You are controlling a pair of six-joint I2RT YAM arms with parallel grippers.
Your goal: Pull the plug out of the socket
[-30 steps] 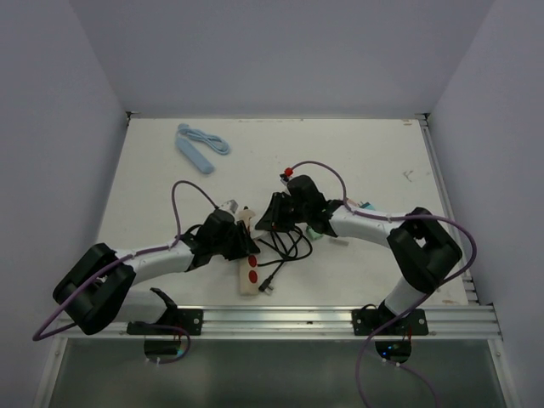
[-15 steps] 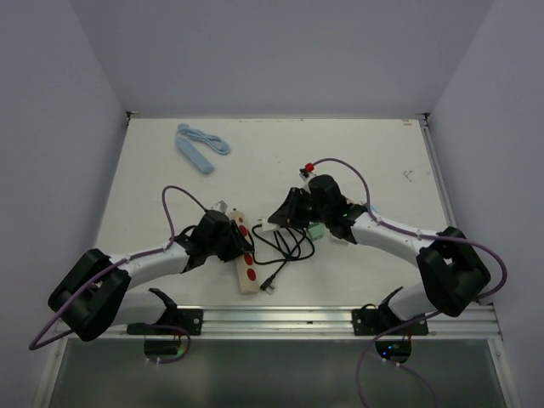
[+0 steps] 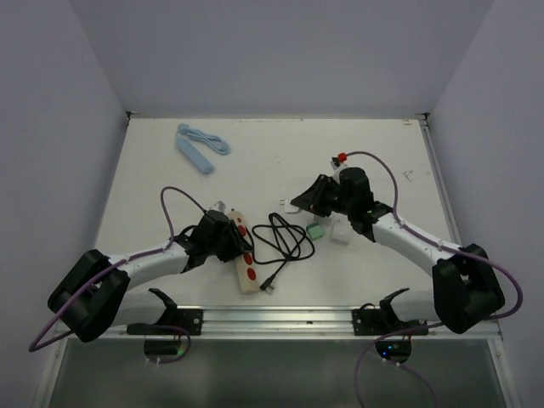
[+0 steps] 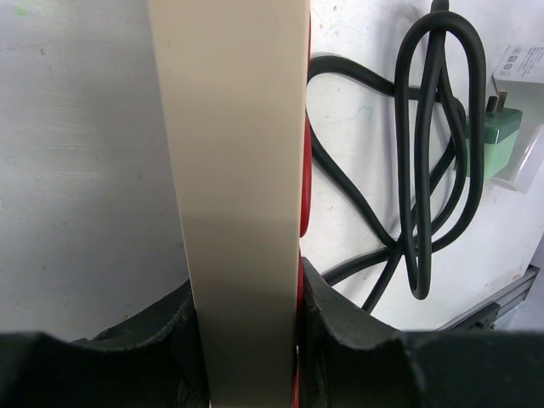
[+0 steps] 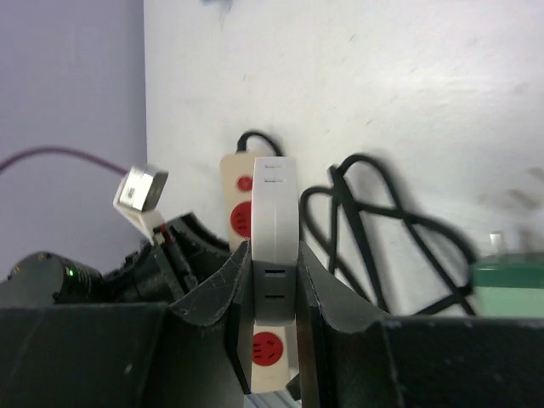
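On the white worktop [image 3: 374, 144], the left gripper [image 3: 232, 241] clamps the cream power strip [image 3: 247, 270] across its width, close to the near edge and left of centre. The right gripper [image 3: 299, 201] is closed tight on the white plug [image 3: 280, 202], which it holds up over the middle of the worktop. From where I stand the plug looks free of the strip, with clear space between them, so the pull itself seems done. The risks now lie in what comes after it. The biggest is the strip: if the left claw lets go carelessly, or drags as it backs away, the strip could skid toward the near edge, which is not far off. Next is the black cable [image 3: 285, 242], looped loosely between the two arms. A low sweep by either arm could snag a loop and pull the strip along with it. Smaller again, the plug is pinched on its broad sides and could twist or slip out if the arm swings fast. A green adapter [image 3: 317, 229] and a small white block [image 3: 340, 235] sit just below the right arm, where a low set-down could knock them.
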